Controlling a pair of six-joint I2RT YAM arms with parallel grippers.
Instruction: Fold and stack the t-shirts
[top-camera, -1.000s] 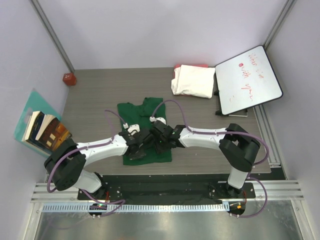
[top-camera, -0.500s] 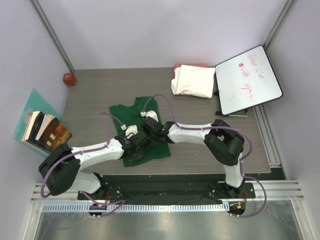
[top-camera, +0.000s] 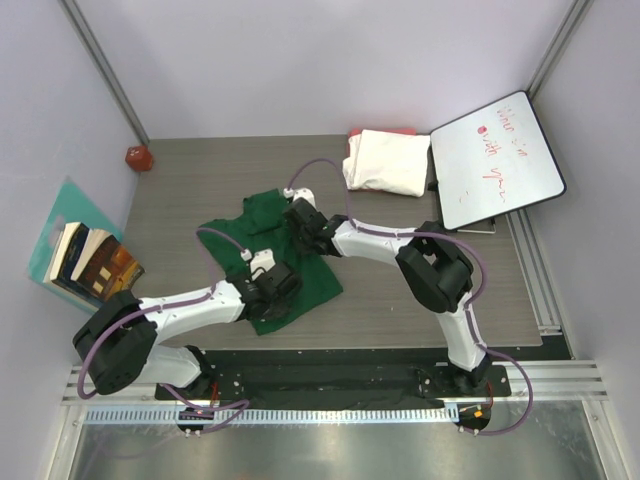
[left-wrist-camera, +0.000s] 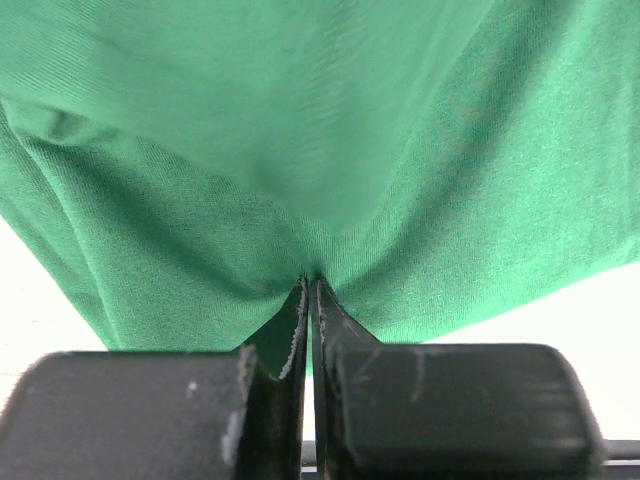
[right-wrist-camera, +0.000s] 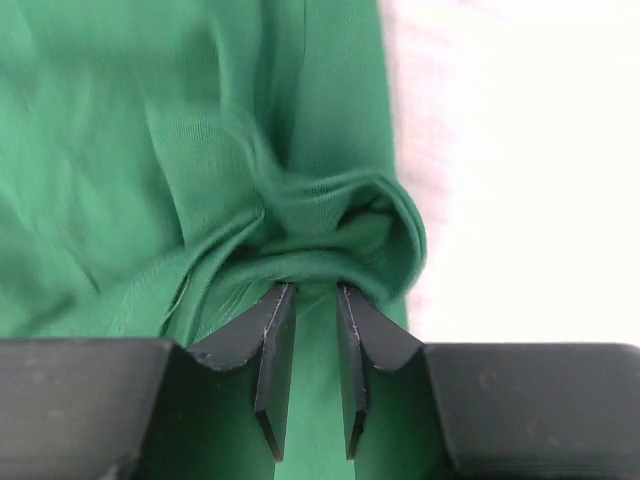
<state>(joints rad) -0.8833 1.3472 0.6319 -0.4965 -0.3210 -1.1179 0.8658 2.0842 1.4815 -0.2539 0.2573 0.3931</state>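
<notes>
The dark green t-shirt (top-camera: 312, 281) lies rumpled on the table between the two arms. At its near edge my left gripper (top-camera: 281, 284) is shut, and in the left wrist view the fingertips (left-wrist-camera: 311, 280) pinch a thin fold of the green cloth (left-wrist-camera: 300, 130). My right gripper (top-camera: 299, 219) is at the shirt's far side. In the right wrist view its jaws (right-wrist-camera: 311, 288) stand narrowly apart with a bunched roll of green cloth (right-wrist-camera: 150, 150) just beyond their tips. A cream-white folded t-shirt (top-camera: 388, 162) sits at the back right on a red-pink cloth edge (top-camera: 380, 132).
A white whiteboard (top-camera: 495, 160) with red writing leans at the right, next to the folded bundle. A small red object (top-camera: 138, 157) sits at the back left corner. Books (top-camera: 90, 262) on a teal board lean off the table's left edge.
The right gripper has moved toward the far side, dragging the green shirt with it. The shirt now lies skewed, with its far part further left, and the right jaws have narrowed over the cloth.
</notes>
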